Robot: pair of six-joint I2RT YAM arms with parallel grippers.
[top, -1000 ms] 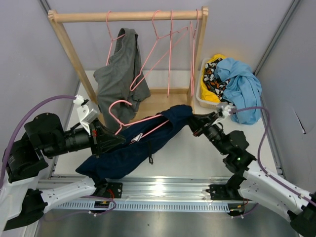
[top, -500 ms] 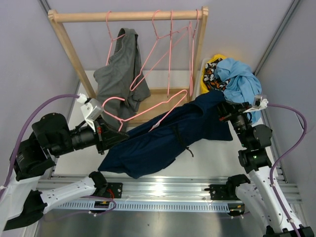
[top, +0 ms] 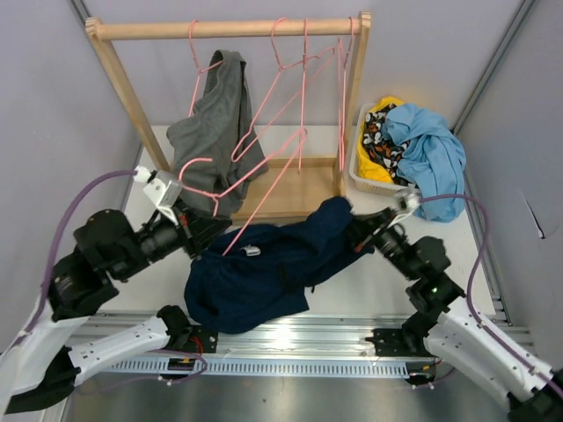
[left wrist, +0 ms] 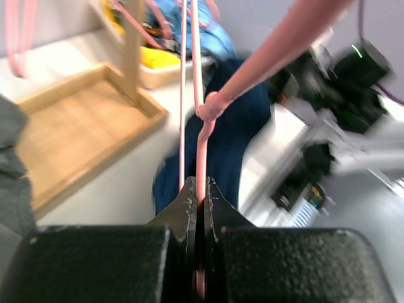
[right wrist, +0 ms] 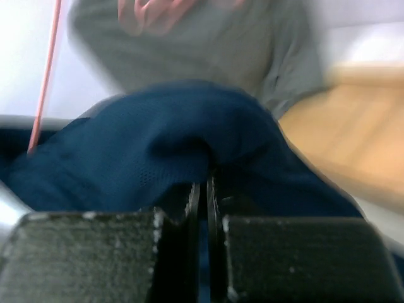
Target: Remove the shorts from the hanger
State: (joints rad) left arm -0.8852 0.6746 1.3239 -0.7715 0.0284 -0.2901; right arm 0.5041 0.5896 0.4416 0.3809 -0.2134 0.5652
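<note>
The navy shorts [top: 264, 272] hang bunched up above the table between the two arms. My right gripper [top: 356, 233] is shut on their upper right end, and dark fabric fills the right wrist view [right wrist: 158, 151] around the pinching jaws [right wrist: 203, 186]. My left gripper [top: 204, 230] is shut on the wire of a pink hanger [top: 264, 180], which is lifted and slants up to the right over the rack base. The hanger's lower tip ends at the shorts' top left edge; whether it is still inside the fabric I cannot tell. In the left wrist view the wire [left wrist: 202, 145] runs out from the shut jaws [left wrist: 201, 186] above the shorts [left wrist: 233, 126].
A wooden rack [top: 229, 29] stands behind, with several pink hangers and a grey garment [top: 211, 132] hanging from its rail. Its wooden base [top: 290, 189] lies just behind the shorts. A white bin [top: 361, 171] of clothes with a light blue cloth [top: 431, 149] sits at the right.
The right gripper pulled the shorts right, then came back down and left. The hanger swung up clear of most of the fabric, and the shorts went from stretched to sagging in the air.
</note>
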